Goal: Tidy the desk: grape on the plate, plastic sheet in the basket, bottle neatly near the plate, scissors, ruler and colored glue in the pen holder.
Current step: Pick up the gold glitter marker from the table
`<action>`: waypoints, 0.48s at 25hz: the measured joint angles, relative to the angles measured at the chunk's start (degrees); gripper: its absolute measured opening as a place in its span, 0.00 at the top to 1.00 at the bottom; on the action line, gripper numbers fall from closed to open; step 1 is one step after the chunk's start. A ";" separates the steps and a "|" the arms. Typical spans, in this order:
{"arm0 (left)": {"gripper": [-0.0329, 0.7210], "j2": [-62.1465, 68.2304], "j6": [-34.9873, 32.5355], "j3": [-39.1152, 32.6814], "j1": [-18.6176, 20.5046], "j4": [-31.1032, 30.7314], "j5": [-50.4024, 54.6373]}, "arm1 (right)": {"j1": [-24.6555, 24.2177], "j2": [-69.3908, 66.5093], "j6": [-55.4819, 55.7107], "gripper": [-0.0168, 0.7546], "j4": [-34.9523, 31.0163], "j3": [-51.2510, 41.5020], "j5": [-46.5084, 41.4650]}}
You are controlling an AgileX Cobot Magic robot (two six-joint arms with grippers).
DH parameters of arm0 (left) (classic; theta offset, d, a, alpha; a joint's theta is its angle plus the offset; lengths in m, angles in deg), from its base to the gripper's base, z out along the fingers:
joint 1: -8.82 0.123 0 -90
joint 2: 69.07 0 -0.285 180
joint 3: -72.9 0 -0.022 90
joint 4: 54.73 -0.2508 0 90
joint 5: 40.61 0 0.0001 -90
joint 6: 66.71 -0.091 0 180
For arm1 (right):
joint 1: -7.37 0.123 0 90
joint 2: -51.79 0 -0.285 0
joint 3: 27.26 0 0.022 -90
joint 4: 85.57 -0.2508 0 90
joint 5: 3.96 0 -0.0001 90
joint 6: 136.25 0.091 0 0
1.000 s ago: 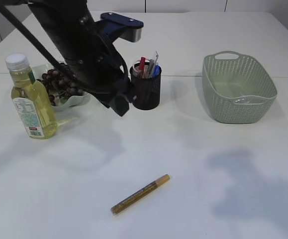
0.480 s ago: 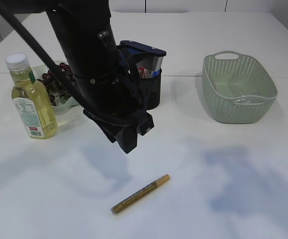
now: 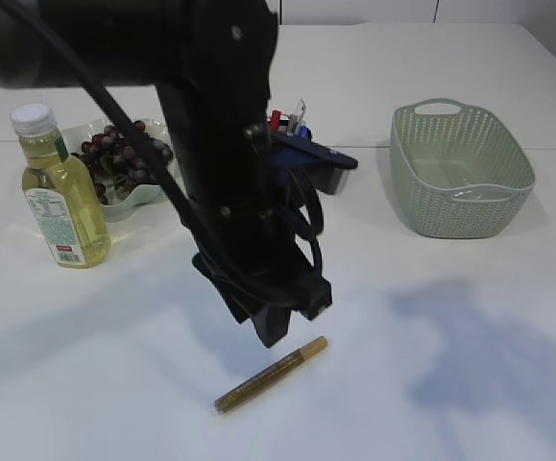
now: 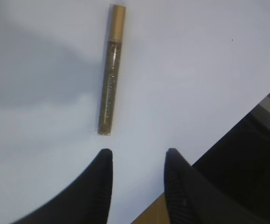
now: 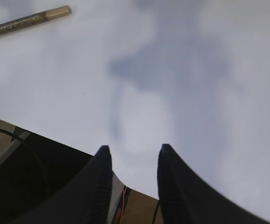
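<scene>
A gold glitter glue pen (image 3: 271, 374) lies on the white table near the front; it also shows in the left wrist view (image 4: 110, 70) and the right wrist view (image 5: 27, 21). My left gripper (image 3: 276, 327) (image 4: 137, 151) is open and empty, just above and beside the pen's capped end. The pen holder (image 3: 297, 130) is mostly hidden behind the left arm, with items standing in it. Grapes (image 3: 119, 158) lie on the plate (image 3: 153, 192). The bottle (image 3: 61, 192) stands in front of the plate. The green basket (image 3: 460, 173) holds a clear plastic sheet. My right gripper (image 5: 131, 149) is open and empty over the table's front edge.
The left arm's dark body (image 3: 229, 163) covers the middle of the exterior view. The table's front edge shows in both wrist views, with dark floor beyond it (image 4: 246, 154).
My left arm has swung from the pen holder forward and down toward the glue pen. The pen, bottle, plate and basket have not moved.
</scene>
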 joint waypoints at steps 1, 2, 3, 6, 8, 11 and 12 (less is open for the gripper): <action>0.59 0.78 0.00 0.00 -0.70 0.00 -0.13 | 0.00 0.00 -0.44 0.62 0.00 0.00 0.00; 0.59 1.79 0.00 0.00 -1.32 0.00 -0.31 | 0.00 0.00 -0.88 0.62 0.00 0.00 0.00; 0.59 2.84 0.00 0.00 -1.63 -0.12 -0.42 | 0.00 0.00 -1.31 0.62 0.00 0.00 0.00; 0.59 5.99 0.00 0.00 -2.23 -1.16 -1.49 | 0.00 0.00 -2.75 0.62 0.00 0.00 0.00; 0.59 8.11 0.00 0.00 -2.23 -2.43 -2.03 | 0.00 0.00 -3.16 0.62 0.09 0.00 0.00; 0.59 10.60 0.00 0.00 -2.23 -4.66 -3.97 | 0.00 0.00 -3.74 0.62 0.09 0.00 0.00; 0.59 11.02 0.00 0.00 -2.23 -5.27 -4.81 | 0.00 0.00 -3.74 0.62 0.09 0.00 0.00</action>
